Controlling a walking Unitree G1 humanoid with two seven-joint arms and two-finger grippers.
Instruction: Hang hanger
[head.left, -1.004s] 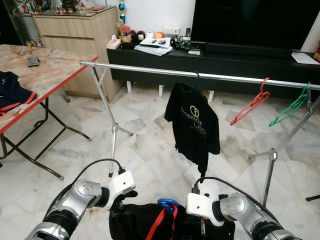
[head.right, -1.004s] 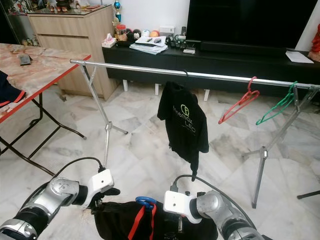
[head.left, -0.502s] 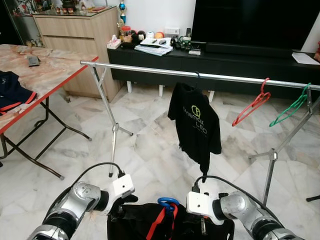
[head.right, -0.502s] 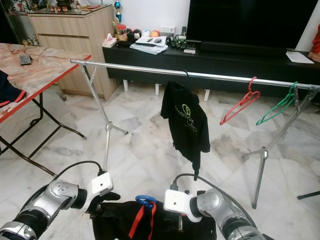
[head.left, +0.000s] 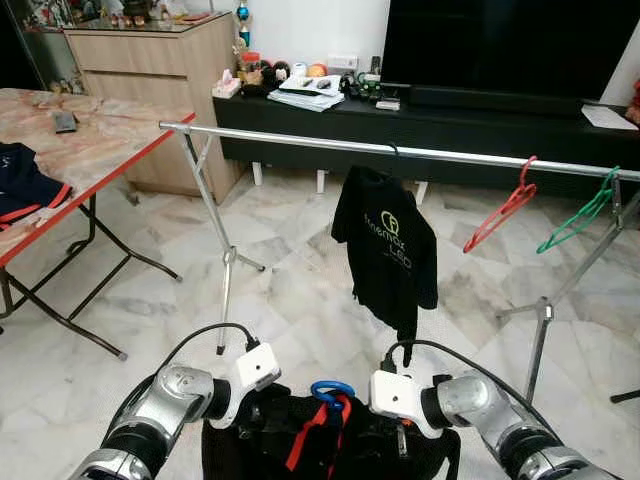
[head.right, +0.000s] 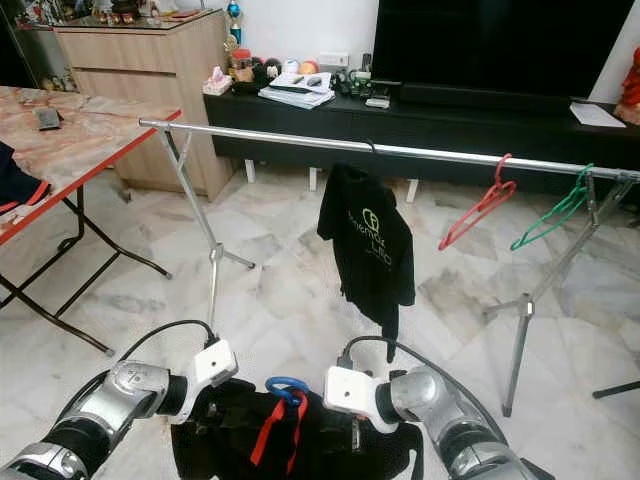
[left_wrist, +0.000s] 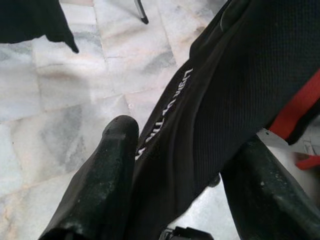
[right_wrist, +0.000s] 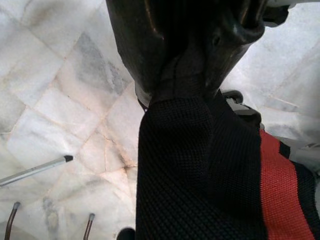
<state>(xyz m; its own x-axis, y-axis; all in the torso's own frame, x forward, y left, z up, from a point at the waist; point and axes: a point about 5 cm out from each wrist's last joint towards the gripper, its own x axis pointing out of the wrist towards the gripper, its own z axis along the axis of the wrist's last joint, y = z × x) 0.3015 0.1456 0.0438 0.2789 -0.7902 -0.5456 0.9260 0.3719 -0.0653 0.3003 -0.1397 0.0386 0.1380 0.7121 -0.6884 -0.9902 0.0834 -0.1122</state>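
A black shirt (head.left: 330, 445) with red stripes sits on a blue hanger whose hook (head.left: 329, 390) sticks up between my two arms, low in the eye views. My left gripper (head.left: 262, 412) is open around the shirt's left shoulder; in the left wrist view the black fabric (left_wrist: 220, 95) runs between the fingers (left_wrist: 107, 165). At the shirt's right shoulder my right gripper (head.left: 400, 437) is pinched shut on the fabric (right_wrist: 200, 165). The silver rail (head.left: 300, 141) runs across ahead, well above and beyond the hook.
On the rail hang a black printed T-shirt (head.left: 388, 250), a red hanger (head.left: 500, 205) and a green hanger (head.left: 580, 212). The rack's legs (head.left: 228, 260) stand on marble floor. A red-edged folding table (head.left: 80, 150) is at the left, a TV bench (head.left: 450, 120) behind.
My right gripper has lifted the shirt a little, so the blue hook sits higher. My left gripper has shifted slightly right, towards the hook.
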